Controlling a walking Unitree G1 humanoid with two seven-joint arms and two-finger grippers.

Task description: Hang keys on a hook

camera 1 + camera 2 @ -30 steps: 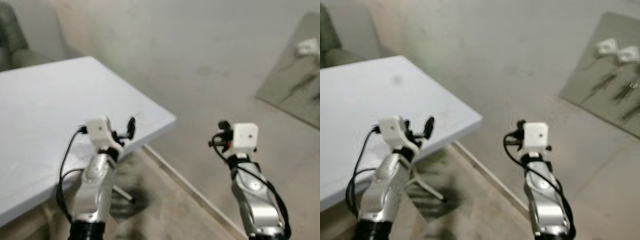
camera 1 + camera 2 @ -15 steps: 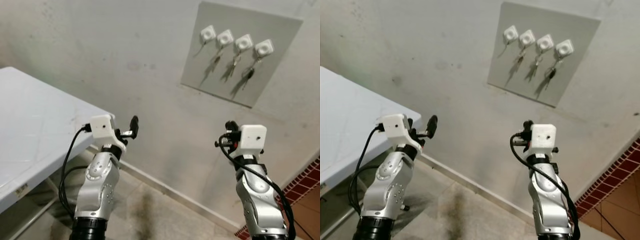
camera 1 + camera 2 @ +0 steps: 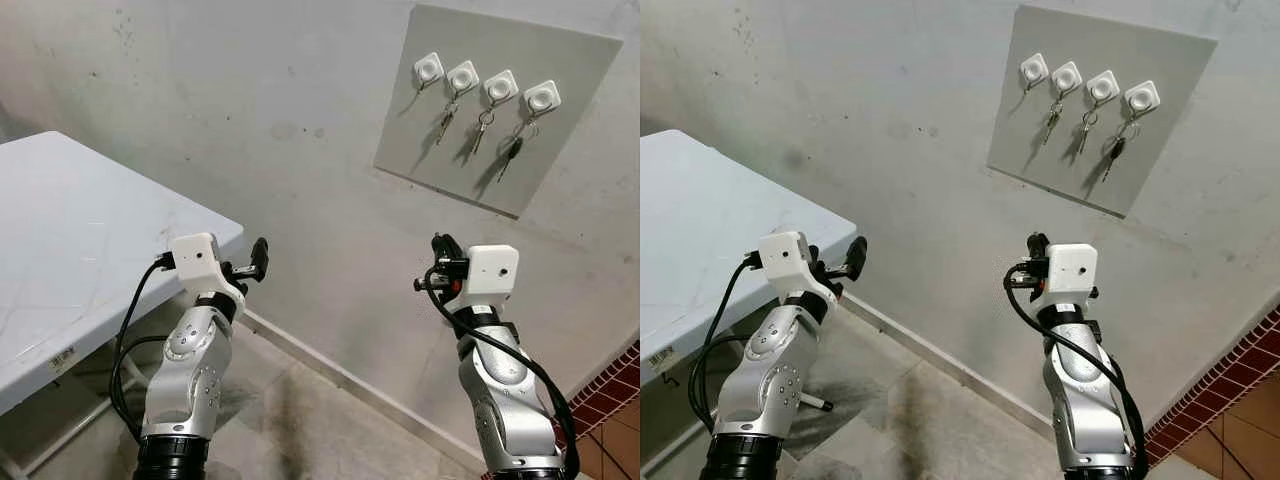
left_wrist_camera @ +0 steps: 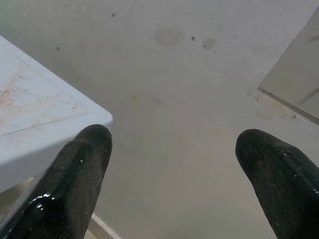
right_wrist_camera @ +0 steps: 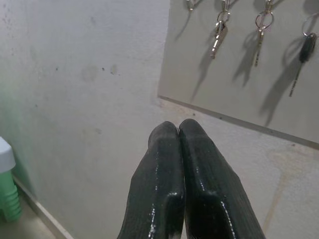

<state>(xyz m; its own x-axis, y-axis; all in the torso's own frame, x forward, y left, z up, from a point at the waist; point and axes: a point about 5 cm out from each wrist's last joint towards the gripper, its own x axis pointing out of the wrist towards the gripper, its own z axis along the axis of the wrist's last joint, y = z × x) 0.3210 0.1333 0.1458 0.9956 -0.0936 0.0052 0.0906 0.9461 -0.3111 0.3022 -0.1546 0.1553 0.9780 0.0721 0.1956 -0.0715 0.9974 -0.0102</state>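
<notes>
Four white square hooks [image 3: 487, 83] sat in a row on a grey rectangular wall board [image 3: 560, 150] mounted on the rough plastered wall [image 3: 250, 90]. The leftmost hook [image 3: 429, 69] looked bare, or carried something too small to make out; the other three each held a hanging set of metal keys [image 5: 218, 32], the rightmost set with a dark-headed key [image 5: 305, 47].

The left gripper [image 4: 172, 164] was raised near the corner of the white rectangular table [image 3: 70, 230], its jaws spread wide apart with only wall between them. The right gripper [image 5: 178, 132] was lifted in front of the wall, below the board and well apart from it, its jaws pressed together. No keys could be seen pinched between them, though the closed tips might have hidden something thin.

As a judgement, the task stood either at its end or before its real start. If the keys on the board were the task's own, the hanging was already done and both arms were simply clear of the hooks. If another set was still to be hung, none was visible on the table or in either gripper, and the whole fetch, carry and hooking onto the leftmost hook remained.
</notes>
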